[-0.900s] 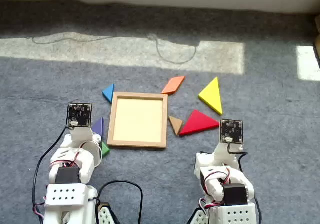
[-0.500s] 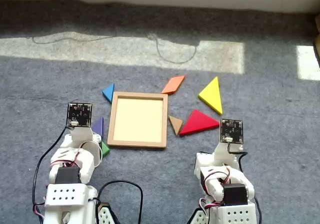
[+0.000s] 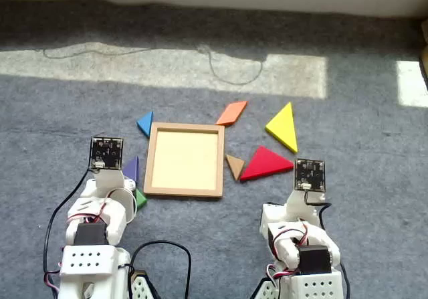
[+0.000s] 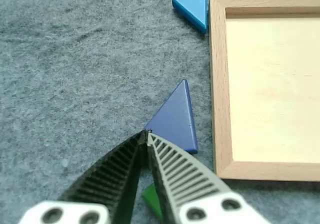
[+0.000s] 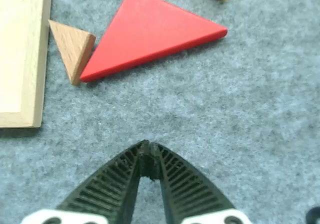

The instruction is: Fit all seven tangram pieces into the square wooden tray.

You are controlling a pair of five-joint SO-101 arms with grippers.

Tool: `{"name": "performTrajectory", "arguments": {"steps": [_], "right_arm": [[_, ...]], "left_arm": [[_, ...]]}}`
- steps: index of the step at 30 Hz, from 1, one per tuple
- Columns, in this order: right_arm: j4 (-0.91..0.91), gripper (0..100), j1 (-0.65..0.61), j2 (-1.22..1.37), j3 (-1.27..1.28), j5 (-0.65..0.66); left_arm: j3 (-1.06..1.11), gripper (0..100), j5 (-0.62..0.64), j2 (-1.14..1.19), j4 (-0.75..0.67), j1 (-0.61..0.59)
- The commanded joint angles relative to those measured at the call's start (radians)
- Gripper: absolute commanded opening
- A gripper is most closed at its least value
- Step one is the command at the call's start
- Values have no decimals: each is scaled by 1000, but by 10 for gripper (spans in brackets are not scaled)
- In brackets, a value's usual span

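Observation:
The square wooden tray (image 3: 150, 158) lies empty on the grey carpet between the two arms. Around it lie a blue triangle (image 3: 145, 123), an orange parallelogram (image 3: 231, 112), a yellow triangle (image 3: 283, 128), a red triangle (image 3: 265, 162), a small brown triangle (image 3: 235, 166), a purple triangle (image 3: 133, 168) and a green piece (image 3: 140, 198). My left gripper (image 4: 147, 135) is shut, its tips at the near corner of the purple triangle (image 4: 174, 118). My right gripper (image 5: 145, 148) is shut over bare carpet, short of the red triangle (image 5: 147, 34) and the brown triangle (image 5: 72, 46).
A thin cable (image 3: 221, 68) loops across the carpet beyond the pieces, in a sunlit band. The tray's rim (image 4: 218, 93) runs right beside the purple triangle. Both arm bases stand at the near edge of the high view.

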Motion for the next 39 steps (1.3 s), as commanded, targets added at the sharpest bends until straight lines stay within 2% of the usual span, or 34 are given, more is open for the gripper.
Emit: {"name": "performTrajectory", "arguments": {"steps": [1, 33, 39], "right_arm": [[8, 10, 5, -10, 97, -6], [7, 10, 4, -10, 97, -8], [2, 10, 7, -10, 94, -5]], "left_arm": [[27, 6, -3, -13, 5, -7], [27, 6, -3, -13, 5, -4], [15, 7, -6, -13, 9, 25]]}}
